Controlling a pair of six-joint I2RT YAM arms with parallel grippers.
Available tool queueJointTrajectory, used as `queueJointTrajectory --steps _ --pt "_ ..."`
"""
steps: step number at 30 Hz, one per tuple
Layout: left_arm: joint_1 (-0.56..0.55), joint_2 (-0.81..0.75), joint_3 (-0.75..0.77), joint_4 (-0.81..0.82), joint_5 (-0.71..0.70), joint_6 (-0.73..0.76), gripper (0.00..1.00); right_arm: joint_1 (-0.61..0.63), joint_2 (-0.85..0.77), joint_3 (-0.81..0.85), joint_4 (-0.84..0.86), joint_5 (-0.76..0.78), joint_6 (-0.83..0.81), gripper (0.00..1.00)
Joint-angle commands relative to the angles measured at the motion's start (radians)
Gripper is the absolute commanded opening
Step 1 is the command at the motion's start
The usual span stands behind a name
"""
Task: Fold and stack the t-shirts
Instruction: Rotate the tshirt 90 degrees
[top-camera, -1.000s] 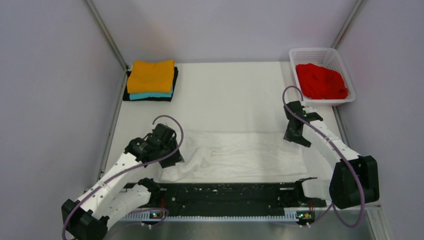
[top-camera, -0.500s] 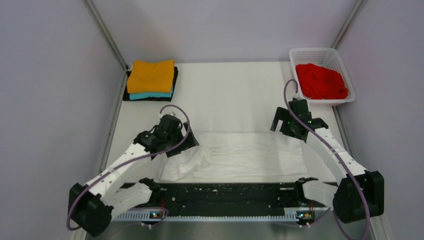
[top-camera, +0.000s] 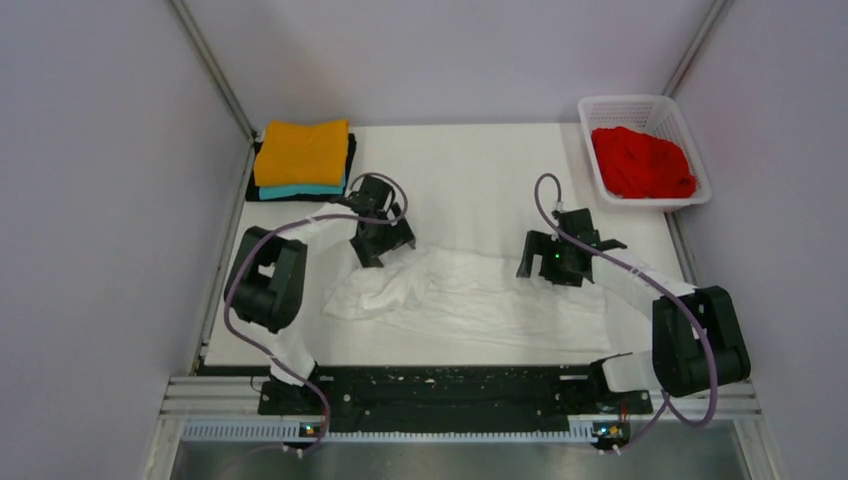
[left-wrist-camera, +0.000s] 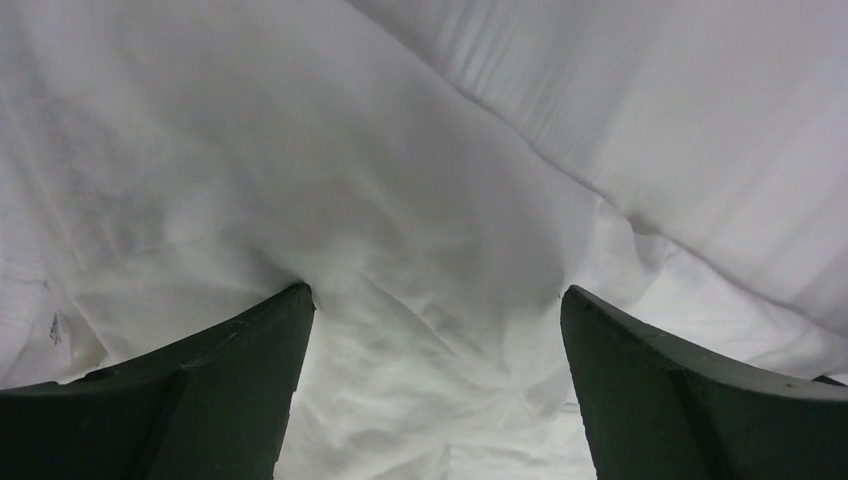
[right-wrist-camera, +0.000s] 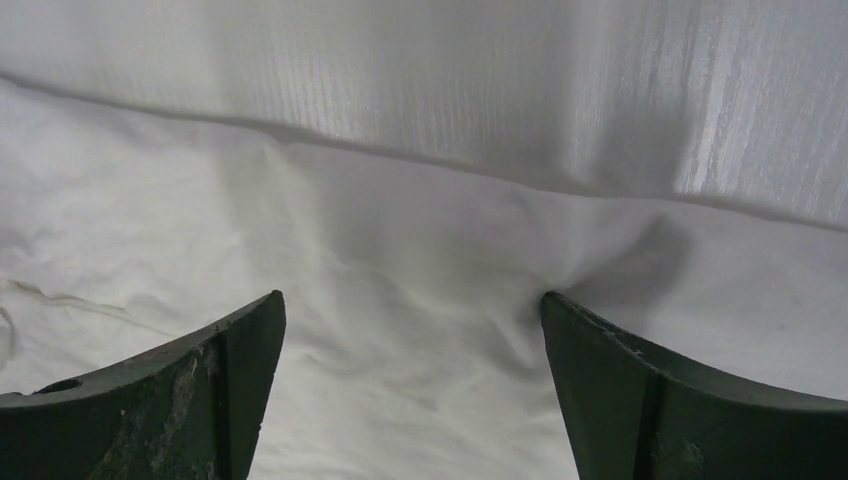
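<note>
The large white t-shirt (top-camera: 470, 300) lies rumpled across the middle of the table. My left gripper (top-camera: 378, 247) is open, its fingertips pressed down on the shirt's far left edge. In the left wrist view (left-wrist-camera: 432, 300) white cloth bunches between the spread fingers (left-wrist-camera: 240, 380). My right gripper (top-camera: 546, 266) is open on the shirt's far right edge. In the right wrist view (right-wrist-camera: 410, 300) the cloth lies between its fingers (right-wrist-camera: 620, 390). The orange t-shirt (top-camera: 301, 152) lies folded on the teal one (top-camera: 300, 190) at the far left. The red t-shirt (top-camera: 642, 162) lies crumpled in the basket.
A white mesh basket (top-camera: 640, 103) stands at the far right corner. A black folded cloth (top-camera: 252, 186) lies under the orange and teal stack. Grey walls close in the table on three sides. A black rail (top-camera: 450, 385) runs along the near edge.
Both arms have reached away from the near edge to the shirt's far edge. The left gripper went back and right, the right gripper left. The shirt's left side is now rumpled and pulled farther back.
</note>
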Motion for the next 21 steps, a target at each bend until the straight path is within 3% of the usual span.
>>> queueJointTrajectory --steps 1,7,13,16,21 --pt "0.04 0.235 0.218 0.027 0.04 0.091 0.99 0.04 0.005 -0.064 -0.006 -0.062 0.005 0.97" --pt "0.039 0.614 0.794 0.021 0.178 0.094 0.99 0.14 -0.108 -0.142 -0.028 -0.188 0.099 0.97" --pt "-0.016 1.134 1.502 0.223 0.328 -0.172 0.99 0.386 -0.107 -0.139 0.081 -0.33 0.228 0.98" --pt "-0.042 1.207 1.503 0.488 0.284 -0.319 0.99 0.518 -0.046 -0.081 0.121 -0.345 0.226 0.98" --pt "-0.04 1.252 1.498 0.546 0.213 -0.361 0.99 0.557 -0.038 -0.017 0.06 -0.262 0.217 0.98"
